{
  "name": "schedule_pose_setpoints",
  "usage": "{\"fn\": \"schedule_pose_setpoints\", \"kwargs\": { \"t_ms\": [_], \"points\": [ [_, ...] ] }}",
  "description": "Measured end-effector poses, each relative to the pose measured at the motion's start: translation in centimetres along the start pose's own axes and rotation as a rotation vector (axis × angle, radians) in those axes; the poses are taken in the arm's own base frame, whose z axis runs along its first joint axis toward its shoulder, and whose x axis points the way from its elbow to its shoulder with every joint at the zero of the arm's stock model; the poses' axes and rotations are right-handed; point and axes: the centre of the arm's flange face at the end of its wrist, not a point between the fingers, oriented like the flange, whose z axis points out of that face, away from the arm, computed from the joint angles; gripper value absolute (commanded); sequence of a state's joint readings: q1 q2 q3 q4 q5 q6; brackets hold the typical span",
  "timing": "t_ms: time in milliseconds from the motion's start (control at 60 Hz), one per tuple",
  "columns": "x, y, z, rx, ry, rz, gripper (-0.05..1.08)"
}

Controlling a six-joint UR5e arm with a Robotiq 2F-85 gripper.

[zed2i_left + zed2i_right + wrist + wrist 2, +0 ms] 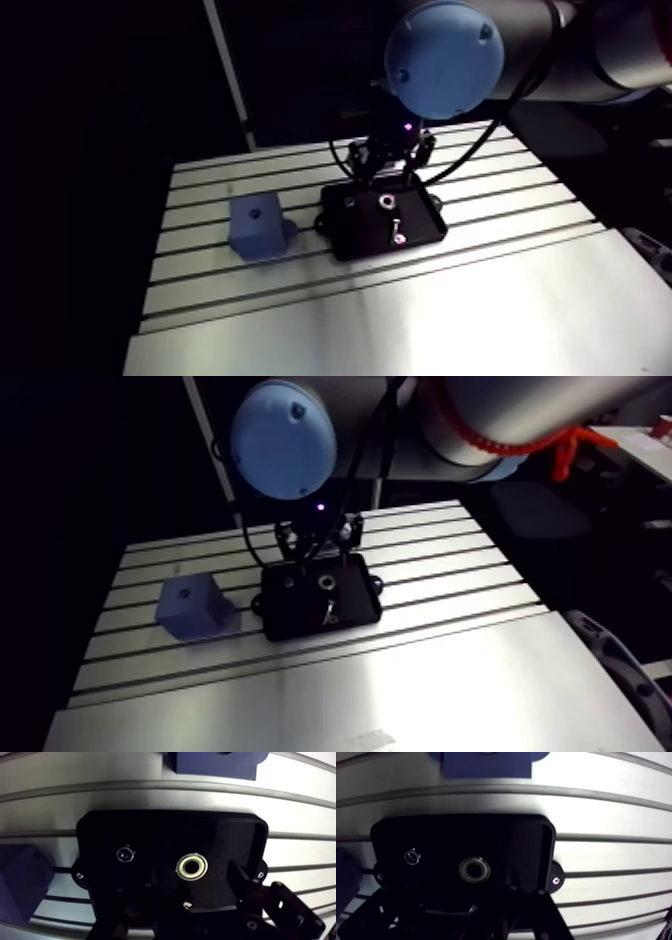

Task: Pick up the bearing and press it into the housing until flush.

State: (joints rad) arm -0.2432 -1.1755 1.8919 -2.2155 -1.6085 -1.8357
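Observation:
A metal ring bearing [191, 866] lies flat on the floor of a black tray [170, 816]. In the arm view the bearing [384, 202] sits right of the tray's middle. A blue housing block [256, 226] with a small hole in its top stands left of the tray. The wrist view shows part of this housing [20, 883] beside the tray. My gripper [185, 902] hangs low over the tray, open, its dark fingers [244, 886] apart and nothing held. The bearing lies just ahead of the gap between them.
A small round part [125, 854] rests in the tray beside the bearing, and a small bolt [397, 234] lies nearer the tray's front. A second blue block [215, 763] stands beyond the tray, ahead of the gripper. Grooves run across the aluminium table [420, 310].

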Motion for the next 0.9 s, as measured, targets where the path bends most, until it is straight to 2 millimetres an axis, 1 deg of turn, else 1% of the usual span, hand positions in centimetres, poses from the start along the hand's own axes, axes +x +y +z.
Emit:
{"fn": "schedule_pose_setpoints", "kwargs": {
  "t_ms": [200,900],
  "points": [
    [-0.2,0.1,0.6,0.002,-0.007,0.005,0.29],
    [-0.7,0.2,1.6,0.002,-0.010,0.012,0.33]
  ]
}}
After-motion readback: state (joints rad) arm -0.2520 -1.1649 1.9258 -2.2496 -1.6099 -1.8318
